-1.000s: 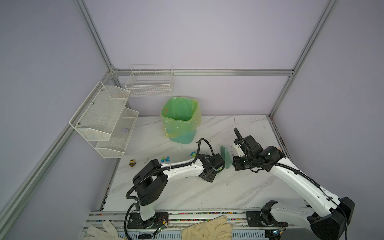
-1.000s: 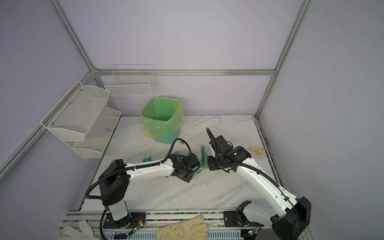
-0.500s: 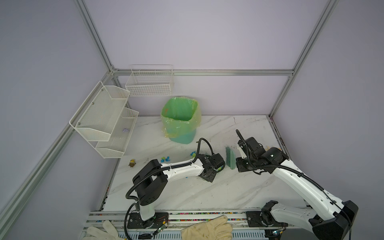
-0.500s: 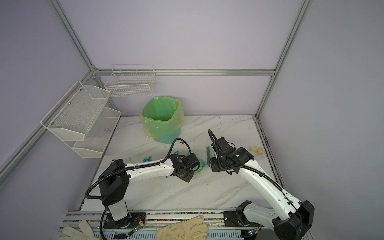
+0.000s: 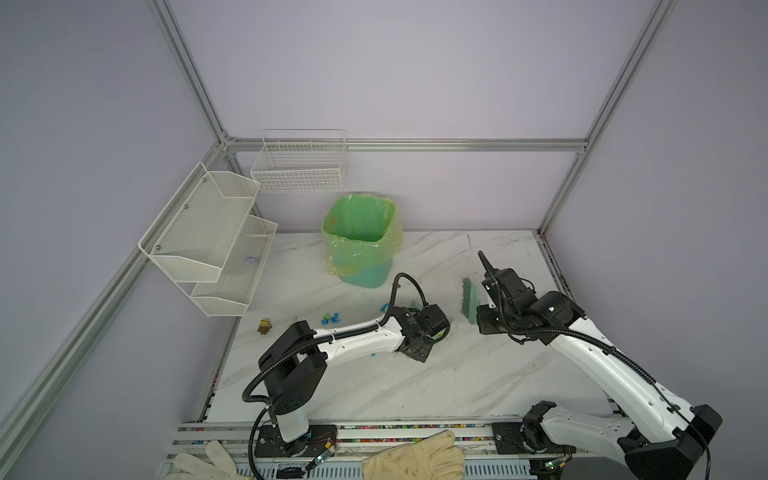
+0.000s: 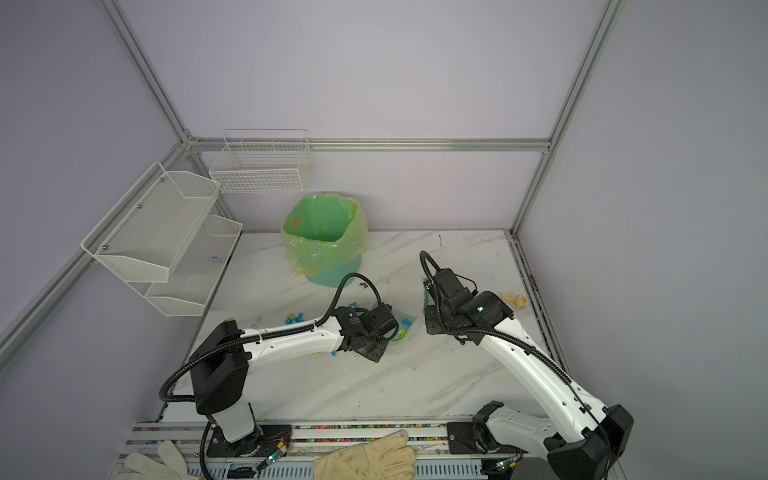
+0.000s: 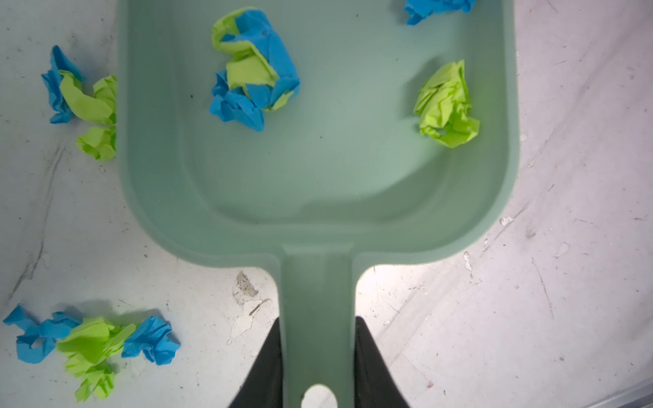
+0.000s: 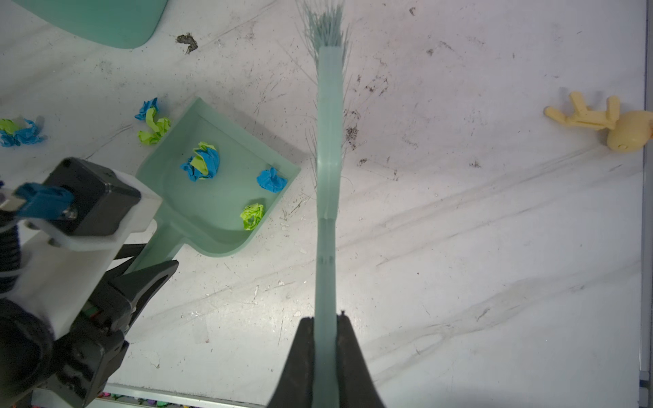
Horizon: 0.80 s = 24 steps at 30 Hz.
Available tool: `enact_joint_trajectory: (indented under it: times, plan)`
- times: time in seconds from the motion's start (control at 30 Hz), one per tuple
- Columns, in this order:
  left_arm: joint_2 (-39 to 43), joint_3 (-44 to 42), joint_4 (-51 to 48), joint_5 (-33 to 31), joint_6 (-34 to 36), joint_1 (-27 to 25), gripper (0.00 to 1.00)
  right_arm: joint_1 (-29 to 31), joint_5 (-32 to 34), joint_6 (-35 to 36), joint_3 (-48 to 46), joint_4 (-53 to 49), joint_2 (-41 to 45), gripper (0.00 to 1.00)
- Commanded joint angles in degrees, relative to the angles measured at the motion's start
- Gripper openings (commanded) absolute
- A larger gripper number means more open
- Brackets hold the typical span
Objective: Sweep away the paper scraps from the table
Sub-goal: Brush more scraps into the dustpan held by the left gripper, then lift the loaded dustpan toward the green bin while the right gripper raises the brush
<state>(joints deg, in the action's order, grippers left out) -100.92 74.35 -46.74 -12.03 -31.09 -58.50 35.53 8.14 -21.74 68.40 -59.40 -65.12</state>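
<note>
Three paper scraps [image 7: 252, 70] are already sitting inside the dustpan [image 7: 335, 176]; several more are lying loose on the bench [image 8: 459, 247]. Left tool [image 7: 318, 353] is clamping the pan's handle, w/ the pan lying flat & its open lip facing the brush [image 8: 328, 141]. Right tool [image 8: 325, 353] is pinching the brush handle tight. The brush is hanging nr the lip, clear of every scrap; can't tell if the bristles are touching the surface.

Step in hand, by my read: mid-sweep, btwn strokes, job only part done. One blue-green wad is pressing against the pan's outer side wall & another clump is lying nr the handle. In a top view a further cluster [image 5: 331, 319] is sitting beyond the left arm, toward the wire shelf [image 5: 208, 232].

Next move is prob. calling for the brush to go round behind those strays & drag them to the lip, or for the pan to be re-aimed. Wads are looking light, so they may skitter.

Bench is showing grey marble veining, scuffs & dark crumbs. Green-lined bin [image 5: 359, 241] is standing by the back wall, & a cream toy [image 8: 600, 123] is lying on its side nr the right rail. Lilac walls & alu framing are enclosing the cell.
</note>
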Motion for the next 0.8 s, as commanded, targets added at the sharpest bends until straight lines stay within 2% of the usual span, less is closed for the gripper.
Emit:
enact_joint_trajectory:
  times: [0.0, 0.07, 0.3, 0.53, 0.67, 0.77]
  plan:
    - [3.69, -0.52, 1.69, -2.37, -1.44, 0.23, 0.0, -0.11, 1.28, -0.66, 0.15, 1.65, -0.58, 0.0]
    - [4.45, -0.34, 1.77, -2.72, -1.52, 0.21, 0.0, -0.18, 2.96, -0.86, 0.22, 1.65, -1.64, 0.0]
    - [6.93, 2.02, 1.62, -1.06, -1.85, 0.24, 0.0, -0.84, 5.61, -3.03, 3.85, 10.96, -2.29, 0.0]
    - [10.24, 4.15, 1.71, 0.5, -3.35, 0.23, 0.0, -5.17, 9.06, -0.06, 4.98, 14.21, -4.56, 0.0]
    - [10.55, 6.22, 0.39, -2.55, -3.55, 0.79, 0.0, -8.42, 5.93, 1.47, 2.34, 19.42, -5.36, 0.0]
    - [10.57, 11.32, -3.61, -3.33, -1.06, 1.31, 0.0, -9.95, -0.28, 1.67, 1.56, 24.05, -6.99, 0.0]
